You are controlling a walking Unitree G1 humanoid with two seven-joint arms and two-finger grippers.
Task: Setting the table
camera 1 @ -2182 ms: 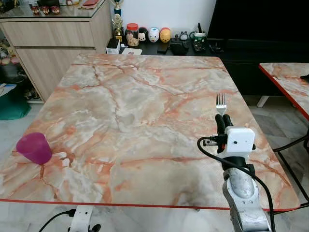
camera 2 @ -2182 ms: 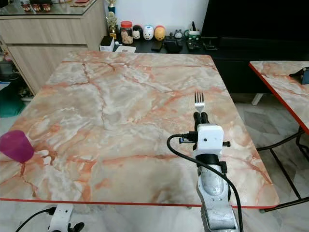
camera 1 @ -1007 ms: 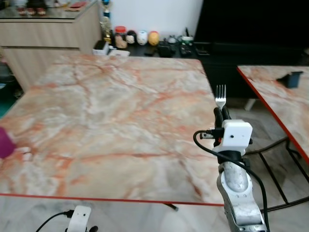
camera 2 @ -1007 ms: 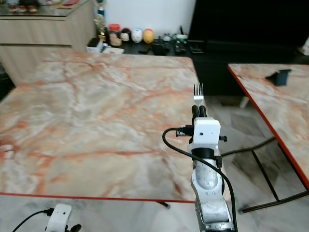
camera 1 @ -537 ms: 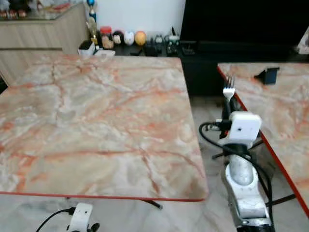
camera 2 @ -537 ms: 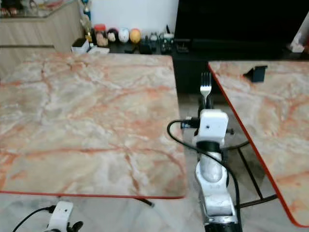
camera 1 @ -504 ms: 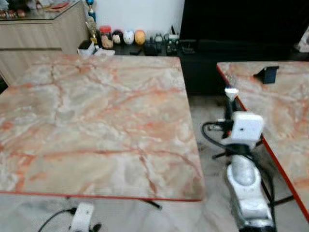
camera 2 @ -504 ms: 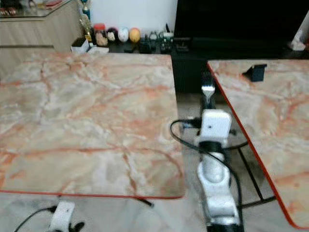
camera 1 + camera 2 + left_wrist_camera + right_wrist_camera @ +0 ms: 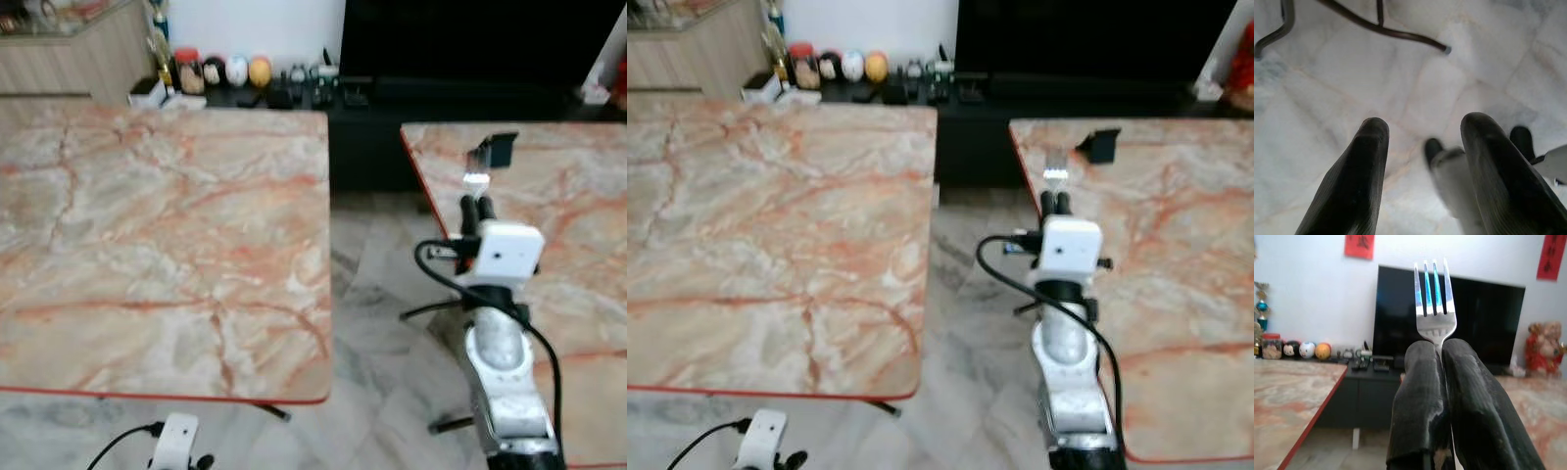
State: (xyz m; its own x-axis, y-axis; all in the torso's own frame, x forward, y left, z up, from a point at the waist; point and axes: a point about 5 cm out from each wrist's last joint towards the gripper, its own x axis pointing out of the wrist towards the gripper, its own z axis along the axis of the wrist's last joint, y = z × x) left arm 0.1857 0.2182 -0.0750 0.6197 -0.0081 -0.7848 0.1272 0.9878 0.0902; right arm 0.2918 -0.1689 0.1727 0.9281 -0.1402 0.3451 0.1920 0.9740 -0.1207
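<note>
right gripper [image 9: 1441, 352] clenched on fork [image 9: 1435, 303], tines up, raised over near edge of right-hand table [image 9: 578, 255]. left gripper [image 9: 1422, 142] fingers spread, empty, above floor [image 9: 377, 343]. left-hand table [image 9: 147, 215] alongside, gap between.

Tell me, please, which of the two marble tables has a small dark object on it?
The table on the robot's right; a small dark object sits near its far edge.
</note>
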